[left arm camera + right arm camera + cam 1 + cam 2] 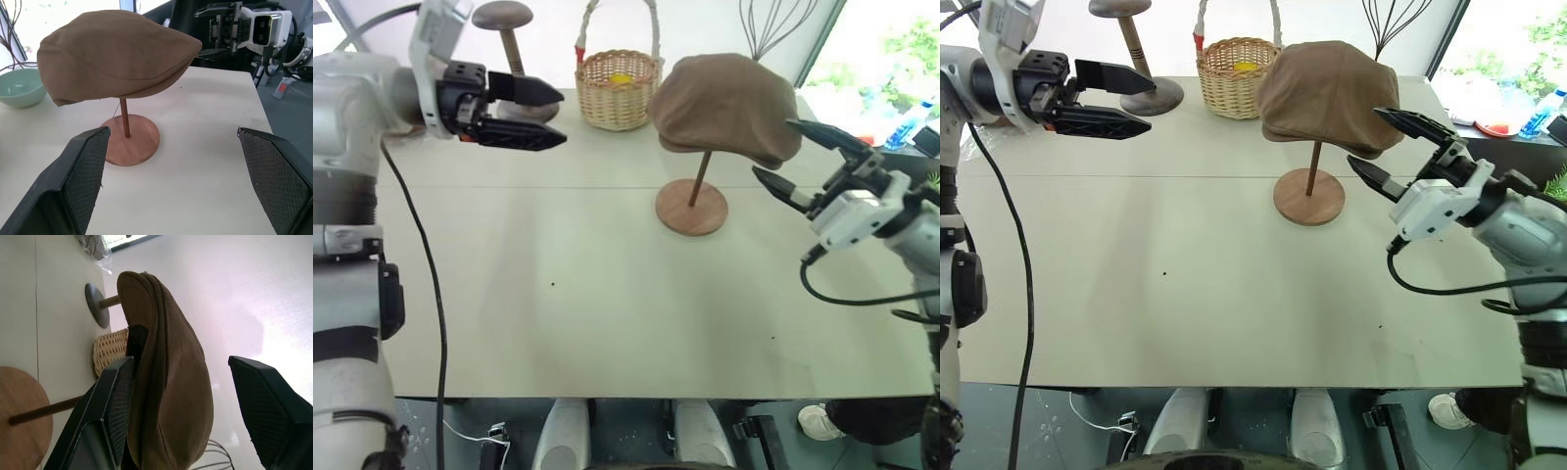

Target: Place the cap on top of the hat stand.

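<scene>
The right gripper (pixel 800 160) hangs nearest, just beside the cap's right edge, its two black fingers spread and grasping nothing; one finger lies above the brim line and one below it, so it reads as a claw released after setting the cap down. The cap (pixel 724 106) sits on top of the hat stand (pixel 692 205), covering the disc top so that just the thin stem and round base show beneath it. It lies roughly level, crown up, drooping a little over the hidden disc; its long axis runs across the table, left to right, and which end is the peak I cannot tell for sure. The stand's stem leans slightly, probably just as seen from the head views. The placing looks done, judging by the free cap and parted fingers. Farther back on the left, the left gripper (pixel 524 115) hovers over the table with fingers wide apart, empty, pointing toward the cap. Behind stand a wicker basket (pixel 618 89) and a darker stand (pixel 509 61).
</scene>
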You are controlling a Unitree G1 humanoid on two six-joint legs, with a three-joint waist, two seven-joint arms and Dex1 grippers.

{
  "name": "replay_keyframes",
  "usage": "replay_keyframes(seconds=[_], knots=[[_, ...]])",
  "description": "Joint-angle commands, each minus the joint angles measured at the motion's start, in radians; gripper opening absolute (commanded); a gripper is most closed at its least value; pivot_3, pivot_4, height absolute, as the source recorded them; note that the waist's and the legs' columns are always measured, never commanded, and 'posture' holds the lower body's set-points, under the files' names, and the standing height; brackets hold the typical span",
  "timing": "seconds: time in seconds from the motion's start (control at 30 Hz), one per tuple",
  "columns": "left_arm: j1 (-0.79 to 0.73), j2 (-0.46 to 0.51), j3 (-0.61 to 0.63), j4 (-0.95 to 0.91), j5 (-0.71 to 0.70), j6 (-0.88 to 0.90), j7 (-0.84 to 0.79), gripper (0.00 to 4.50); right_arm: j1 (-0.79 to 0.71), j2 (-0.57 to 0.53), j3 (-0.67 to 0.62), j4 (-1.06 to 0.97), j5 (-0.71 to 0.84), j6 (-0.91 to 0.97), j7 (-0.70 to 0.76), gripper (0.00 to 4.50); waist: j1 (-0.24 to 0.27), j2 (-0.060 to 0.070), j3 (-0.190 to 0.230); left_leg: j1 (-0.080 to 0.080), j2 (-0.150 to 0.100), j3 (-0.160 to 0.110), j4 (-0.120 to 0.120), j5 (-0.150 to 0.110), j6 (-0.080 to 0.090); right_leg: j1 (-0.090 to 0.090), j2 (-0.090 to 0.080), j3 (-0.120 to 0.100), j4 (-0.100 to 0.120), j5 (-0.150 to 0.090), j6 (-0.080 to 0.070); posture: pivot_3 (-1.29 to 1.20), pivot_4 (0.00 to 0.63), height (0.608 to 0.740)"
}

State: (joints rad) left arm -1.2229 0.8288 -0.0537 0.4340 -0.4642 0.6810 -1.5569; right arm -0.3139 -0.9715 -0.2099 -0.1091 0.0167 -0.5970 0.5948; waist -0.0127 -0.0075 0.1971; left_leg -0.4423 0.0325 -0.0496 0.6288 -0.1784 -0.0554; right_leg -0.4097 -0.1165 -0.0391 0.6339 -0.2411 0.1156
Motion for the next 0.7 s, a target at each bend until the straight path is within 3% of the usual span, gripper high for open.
replay_keyframes(seconds=[0.03, 0.1, 0.2, 0.33, 0.4, 0.5, 0.63, 0.67, 0.7], knots=[[0.007, 0.031, 0.041, -0.01, -0.004, -0.017, -0.007, 4.35, 0.069, -0.061, -0.101, -0.174, 0.111, 0.165, 0.065, 3.11, -0.001, 0.0, 0.0, 0.0, 0.0, 0.0, 0.0, 0.0, 0.0, 0.0, 0.0, 0.0, 0.0, 0.0, -0.001, 0.0, 0.15, 0.728], [0.015, 0.034, 0.046, -0.007, -0.005, -0.021, -0.006, 4.35, 0.116, -0.107, -0.157, -0.248, 0.189, 0.309, 0.12, 3.11, -0.001, 0.0, 0.0, 0.001, 0.0, 0.0, 0.001, 0.0, 0.0, 0.0, 0.0, 0.0, 0.0, 0.0, -0.001, 0.0, 0.15, 0.728], [0.022, 0.041, 0.052, -0.001, -0.003, -0.033, -0.009, 4.35, 0.128, -0.217, -0.265, -0.288, 0.465, 0.711, 0.214, 3.11, 0.001, 0.0, 0.0, 0.001, 0.0, 0.0, 0.002, 0.0, 0.0, 0.001, 0.0, 0.0, 0.0, 0.0, -0.002, 0.0, 0.15, 0.728], [0.019, 0.051, 0.062, 0.009, -0.003, -0.042, -0.016, 4.35, 0.004, -0.343, -0.357, -0.148, 0.899, 1.198, 0.318, 3.11, 0.002, 0.0, 0.0, 0.001, 0.0, 0.0, 0.002, 0.0, 0.0, 0.001, -0.001, 0.0, 0.0, 0.0, -0.003, 0.0, 0.15, 0.728], [0.017, 0.057, 0.065, 0.008, -0.005, -0.04, -0.02, 4.35, -0.097, -0.382, -0.354, -0.047, 1.025, 1.324, 0.371, 3.11, 0.001, 0.0, 0.0, 0.001, 0.001, 0.0, 0.001, 0.0, 0.0, 0.001, -0.001, 0.0, -0.001, 0.0, -0.004, 0.0, 0.15, 0.728], [0.019, 0.08, 0.072, 0.001, -0.009, -0.037, -0.033, 4.35, -0.262, -0.443, -0.266, 0.136, 1.069, 1.441, 0.459, 3.11, -0.001, 0.001, 0.001, 0.0, 0.001, 0.001, 0.001, 0.0, 0.0, 0.0, -0.001, 0.0, -0.001, 0.0, -0.004, 0.0, 0.15, 0.728], [0.017, 0.106, 0.079, 0.013, 0.004, -0.058, -0.029, 4.35, -0.357, -0.491, -0.131, 0.241, 0.967, 1.433, 0.606, 3.11, -0.003, 0.001, 0.001, -0.001, 0.001, 0.002, -0.001, 0.0, 0.0, -0.002, -0.001, 0.0, -0.003, 0.0, -0.004, 0.0, 0.15, 0.728], [0.016, 0.111, 0.079, 0.015, 0.004, -0.058, -0.028, 4.35, -0.371, -0.499, -0.105, 0.255, 0.949, 1.442, 0.632, 3.52, -0.004, 0.001, 0.001, -0.001, 0.001, 0.002, -0.002, 0.0, 0.0, -0.003, -0.001, 0.0, -0.003, 0.0, -0.004, 0.0, 0.15, 0.728], [0.016, 0.118, 0.081, 0.017, 0.005, -0.06, -0.031, 4.35, -0.38, -0.509, -0.082, 0.264, 0.937, 1.452, 0.668, 3.64, -0.004, 0.001, 0.001, -0.002, 0.001, 0.003, -0.002, -0.001, 0.0, -0.003, -0.001, 0.0, -0.003, 0.0, -0.003, 0.0, 0.15, 0.728]])
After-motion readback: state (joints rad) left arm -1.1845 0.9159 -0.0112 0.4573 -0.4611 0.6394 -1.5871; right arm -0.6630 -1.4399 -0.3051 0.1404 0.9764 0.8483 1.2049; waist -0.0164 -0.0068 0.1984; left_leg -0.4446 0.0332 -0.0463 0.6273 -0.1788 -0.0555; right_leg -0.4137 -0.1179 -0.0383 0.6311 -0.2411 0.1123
